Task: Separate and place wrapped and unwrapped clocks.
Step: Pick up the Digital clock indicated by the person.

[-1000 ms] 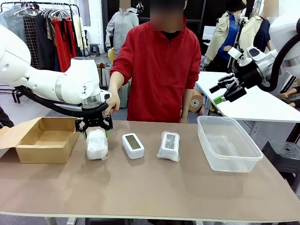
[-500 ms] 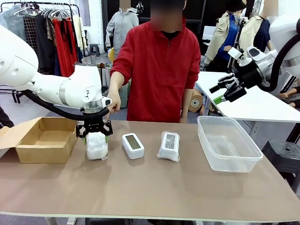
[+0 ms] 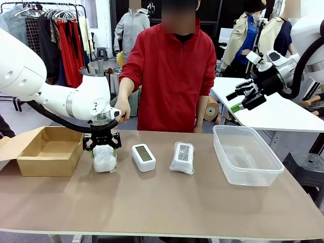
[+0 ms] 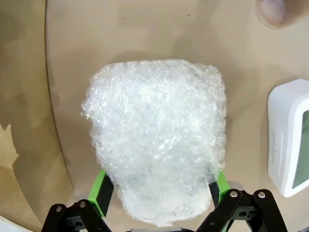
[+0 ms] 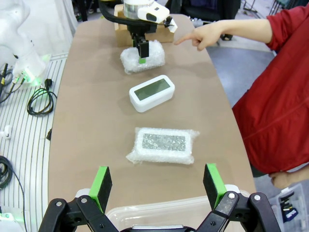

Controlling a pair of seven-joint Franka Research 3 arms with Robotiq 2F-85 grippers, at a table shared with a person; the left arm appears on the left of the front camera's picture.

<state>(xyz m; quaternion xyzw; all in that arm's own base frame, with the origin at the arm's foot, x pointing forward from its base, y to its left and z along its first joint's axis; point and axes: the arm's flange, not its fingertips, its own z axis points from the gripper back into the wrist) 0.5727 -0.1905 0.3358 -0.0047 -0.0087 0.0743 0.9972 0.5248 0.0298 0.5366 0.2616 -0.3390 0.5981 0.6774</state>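
Observation:
Three clocks lie in a row on the table. My left gripper [image 3: 101,148] stands open over the left wrapped clock [image 3: 105,159], pointing down. In the left wrist view its green pads [image 4: 100,192] flank the crinkly bundle [image 4: 154,140] on both sides. The unwrapped clock [image 3: 144,157], white with a grey screen, lies in the middle, also at the edge of the left wrist view [image 4: 288,137]. A second wrapped clock [image 3: 182,157] lies to its right. My right gripper [image 3: 239,99] hangs open high at the right, nothing between its fingers [image 5: 101,186], above the clear plastic bin.
An open cardboard box [image 3: 45,150] sits at the table's left end and a clear plastic bin [image 3: 246,154] at the right. A person in a red top stands across the table, one hand [image 5: 205,36] pointing towards the left wrapped clock.
My left gripper has come down a little over the left wrapped clock, its fingers now lower along the bundle's sides. The right arm has not moved.

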